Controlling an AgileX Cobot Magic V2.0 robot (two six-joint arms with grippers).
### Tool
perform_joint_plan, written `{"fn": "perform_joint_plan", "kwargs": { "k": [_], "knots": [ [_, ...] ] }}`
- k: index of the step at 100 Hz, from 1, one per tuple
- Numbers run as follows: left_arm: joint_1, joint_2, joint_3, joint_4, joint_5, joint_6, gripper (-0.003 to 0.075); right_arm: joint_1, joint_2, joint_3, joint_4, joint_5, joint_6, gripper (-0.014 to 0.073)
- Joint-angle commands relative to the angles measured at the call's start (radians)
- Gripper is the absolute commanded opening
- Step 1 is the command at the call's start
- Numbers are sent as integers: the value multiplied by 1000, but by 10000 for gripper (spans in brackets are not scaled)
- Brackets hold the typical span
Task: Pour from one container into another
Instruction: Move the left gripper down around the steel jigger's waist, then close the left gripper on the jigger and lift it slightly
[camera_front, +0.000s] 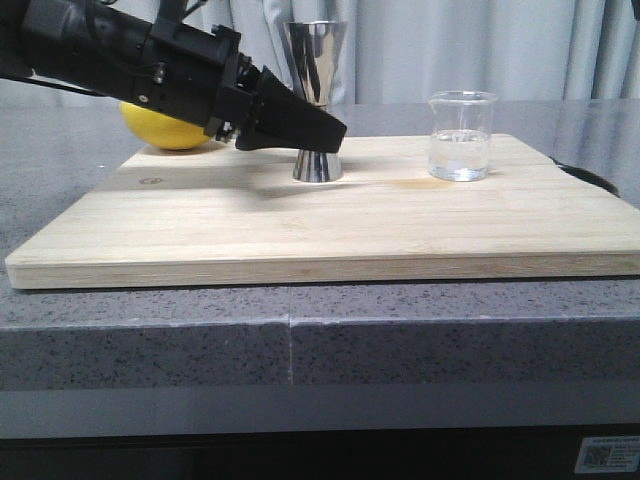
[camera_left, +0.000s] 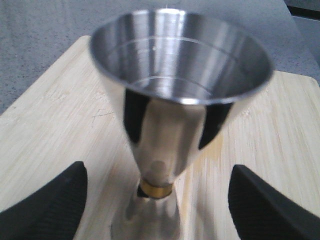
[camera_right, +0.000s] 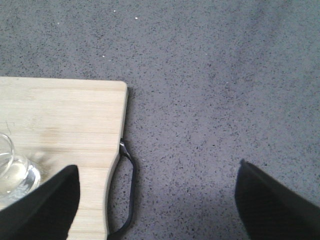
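Currently left gripper (camera_left: 157, 200) is straddling jigger (camera_left: 170, 125) waist, jaws wide, not touching; right gripper (camera_right: 157, 200) hovering, jaws wide, empty, beside beaker (camera_front: 461, 136).

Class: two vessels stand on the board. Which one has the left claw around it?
The steel jigger: the open left claw straddles its gold-banded waist; the glass beaker stands apart.

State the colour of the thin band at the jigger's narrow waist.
Gold. The band on the jigger shows best in the left wrist view.
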Motion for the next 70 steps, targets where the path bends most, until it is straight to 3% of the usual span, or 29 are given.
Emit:
{"fn": "perform_joint_plan", "kwargs": {
  "k": [1,17,46,70],
  "knots": [
    [-18,-49,-28,-77,38,-9,486,1,-17,-33,-11,-74,-10,574],
    [-19,-49,-28,-79,38,-9,423,1,-17,-33,-11,-74,-10,574],
    [-19,-49,-28,-110,40,-9,415,1,-17,-33,-11,-74,-10,574],
    [-19,-49,-28,-110,44,-9,276,1,-17,-33,-12,-74,-10,573]
  ]
}}
